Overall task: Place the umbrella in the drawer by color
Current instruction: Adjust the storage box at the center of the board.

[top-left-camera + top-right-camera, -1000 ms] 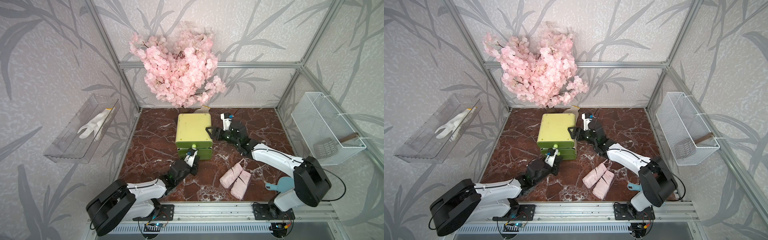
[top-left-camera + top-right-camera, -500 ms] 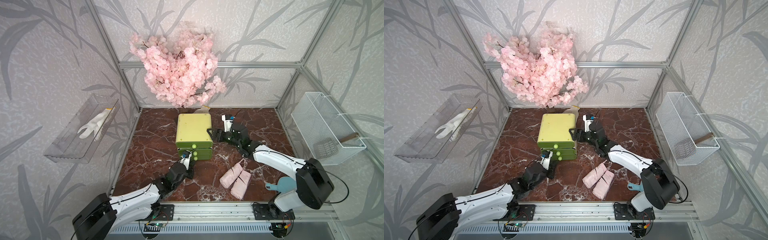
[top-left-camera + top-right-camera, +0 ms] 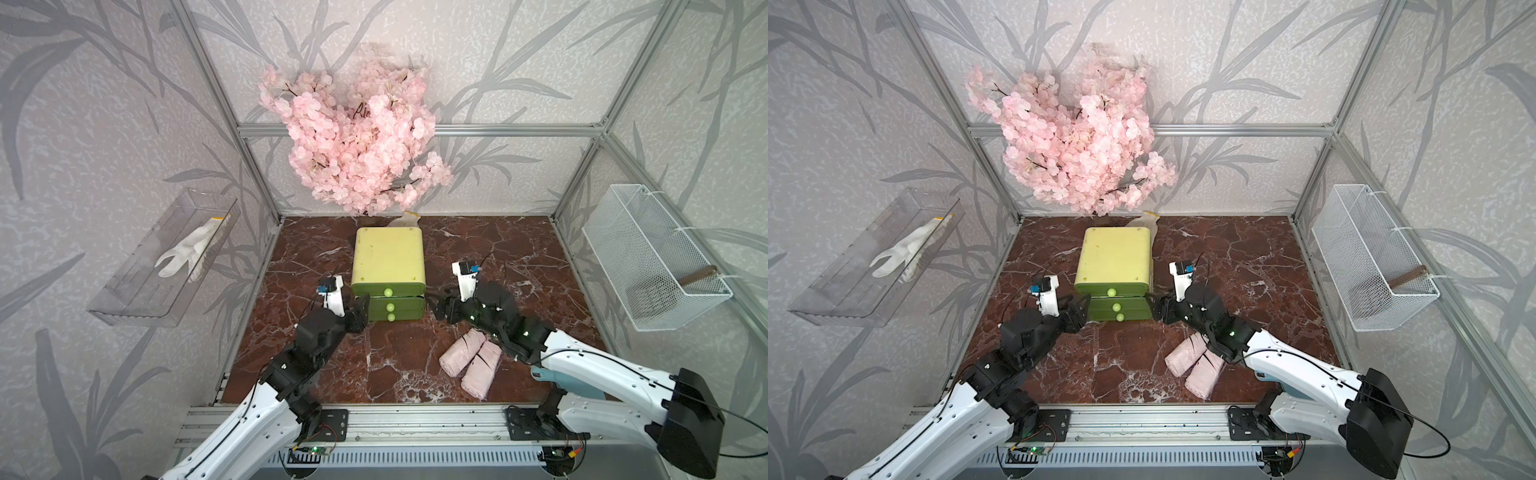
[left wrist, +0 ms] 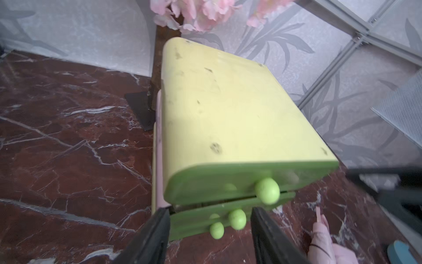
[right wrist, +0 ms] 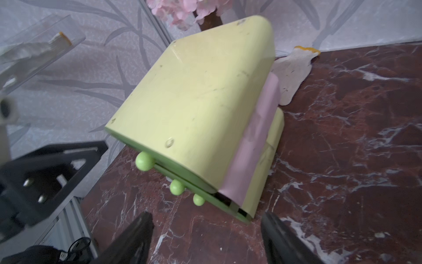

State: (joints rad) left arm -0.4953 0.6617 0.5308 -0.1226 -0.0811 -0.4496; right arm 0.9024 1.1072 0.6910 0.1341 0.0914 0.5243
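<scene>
The yellow-green drawer cabinet (image 3: 388, 259) (image 3: 1115, 257) stands mid-floor with three green-knobbed drawers (image 4: 237, 219); the lower fronts sit slightly out. A pink strip (image 5: 251, 141) runs along its side. Two folded pink umbrellas (image 3: 461, 353) (image 3: 1204, 372) lie side by side on the floor, front right. My left gripper (image 3: 363, 309) (image 4: 210, 217) is open at the cabinet's front left corner, its fingers either side of the lower knobs and holding nothing. At the front right corner my right gripper (image 3: 436, 309) (image 5: 206, 219) is open and empty.
A teal object (image 3: 557, 376) lies partly hidden under my right arm. A pink blossom tree (image 3: 357, 141) and a white glove (image 5: 294, 68) are behind the cabinet. A clear tray (image 3: 166, 266) hangs on the left wall, a wire basket (image 3: 652, 266) on the right wall.
My left gripper, shut at a drawer knob a second ago, has let go, opened and shifted to the cabinet's front left corner. My right gripper has moved from the cabinet's side to its front corner.
</scene>
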